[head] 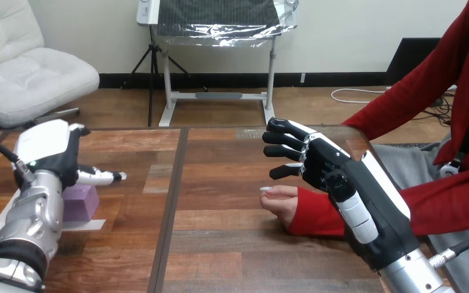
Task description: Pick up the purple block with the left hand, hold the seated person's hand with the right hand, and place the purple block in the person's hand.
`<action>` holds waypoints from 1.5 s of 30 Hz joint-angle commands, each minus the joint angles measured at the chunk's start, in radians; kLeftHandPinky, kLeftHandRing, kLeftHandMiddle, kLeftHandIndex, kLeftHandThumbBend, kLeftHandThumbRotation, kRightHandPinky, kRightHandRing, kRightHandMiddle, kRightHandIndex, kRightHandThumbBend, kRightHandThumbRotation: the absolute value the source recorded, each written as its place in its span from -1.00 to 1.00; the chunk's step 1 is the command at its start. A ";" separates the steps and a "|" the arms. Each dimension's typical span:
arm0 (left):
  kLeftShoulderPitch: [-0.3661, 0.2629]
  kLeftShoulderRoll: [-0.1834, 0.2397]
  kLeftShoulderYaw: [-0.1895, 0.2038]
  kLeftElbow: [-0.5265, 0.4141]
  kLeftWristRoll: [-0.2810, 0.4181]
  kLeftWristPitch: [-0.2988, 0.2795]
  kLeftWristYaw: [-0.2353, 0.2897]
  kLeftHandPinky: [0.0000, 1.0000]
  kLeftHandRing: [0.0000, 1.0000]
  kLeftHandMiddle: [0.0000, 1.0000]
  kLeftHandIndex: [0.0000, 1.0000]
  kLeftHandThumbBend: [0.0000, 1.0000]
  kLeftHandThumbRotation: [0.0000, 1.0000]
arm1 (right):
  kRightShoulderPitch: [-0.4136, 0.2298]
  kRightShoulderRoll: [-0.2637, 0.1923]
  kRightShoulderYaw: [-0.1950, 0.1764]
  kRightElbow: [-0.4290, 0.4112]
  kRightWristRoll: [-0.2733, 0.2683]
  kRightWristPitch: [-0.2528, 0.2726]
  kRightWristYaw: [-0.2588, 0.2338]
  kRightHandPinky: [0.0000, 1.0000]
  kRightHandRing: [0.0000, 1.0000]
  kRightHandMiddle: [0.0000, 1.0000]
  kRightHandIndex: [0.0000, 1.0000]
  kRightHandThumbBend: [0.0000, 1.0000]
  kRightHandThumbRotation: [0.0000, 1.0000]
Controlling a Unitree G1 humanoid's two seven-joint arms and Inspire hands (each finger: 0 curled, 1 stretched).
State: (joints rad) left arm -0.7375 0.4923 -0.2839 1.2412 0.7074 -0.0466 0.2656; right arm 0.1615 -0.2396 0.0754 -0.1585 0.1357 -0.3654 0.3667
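A white strip [94, 224] is seen flat on the wooden table [220, 244] under the purple block [83, 201]; any writing on it is too small to be made out. The block is set on the table towards 9 o'clock from the table's middle, upright on the strip, with its 9 o'clock side hidden behind the robot's wrist. The left hand [52, 149] is held just above the block, at the block's 11 o'clock, with its white back turned upward and its silver forearm [30, 226] running down to 7 o'clock. It is released: the clearest digit in sight (a black-and-white one) is stretched straight towards 3 o'clock over the block's top and is not closed on it. The right hand [327, 168] is raised towards 3 o'clock from the table's middle, its arm coming in from 5 o'clock. Its fingers [284, 139] are spread and nearly straight, pointed at 9 o'clock, and nothing is grasped. The person's hand [279, 200] is laid on the table just below them, at the right hand's 7 o'clock, loosely curled. Whether the two touch cannot be told.
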 commanded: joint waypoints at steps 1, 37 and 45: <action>-0.083 -0.009 -0.011 0.017 -0.024 0.011 -0.018 0.58 0.70 0.75 0.73 0.71 -0.21 | -0.039 -0.002 -0.019 -0.063 0.010 -0.019 0.001 0.38 0.63 0.69 0.71 0.79 1.00; -0.078 -0.022 -0.057 0.021 -0.056 0.048 -0.110 0.58 0.70 0.76 0.72 0.70 -0.29 | -0.032 -0.004 -0.016 -0.091 0.024 -0.010 0.011 0.42 0.64 0.68 0.71 0.81 1.00; -0.079 -0.028 -0.068 0.028 -0.058 0.053 -0.119 0.67 0.75 0.80 0.73 0.70 -0.27 | -0.029 -0.002 -0.016 -0.099 0.026 -0.012 0.011 0.42 0.64 0.68 0.70 0.80 1.00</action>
State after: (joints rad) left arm -0.7395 0.4727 -0.3393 1.2688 0.6561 0.0079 0.1453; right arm 0.1616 -0.2403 0.0747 -0.1938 0.1442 -0.3654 0.3743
